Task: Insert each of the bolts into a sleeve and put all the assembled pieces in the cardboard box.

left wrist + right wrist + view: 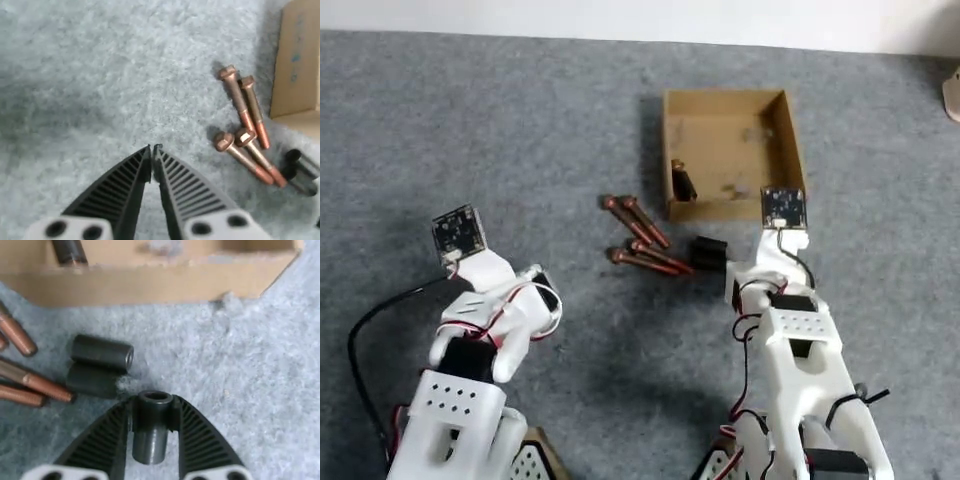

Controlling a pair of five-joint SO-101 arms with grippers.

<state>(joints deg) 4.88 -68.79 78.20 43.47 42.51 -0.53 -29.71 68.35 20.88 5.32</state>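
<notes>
A sleeve is held in the right gripper, near the box.
The sleeve is pinched between the right jaws, over the carpet. The left gripper's jaws are pressed together, with nothing held. Four bolts are laid beside two loose sleeves; one assembled piece is seen inside the box.

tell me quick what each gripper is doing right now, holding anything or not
Left gripper: closed, holding nothing.
Right gripper: closed on a short black cylindrical sleeve.
</notes>
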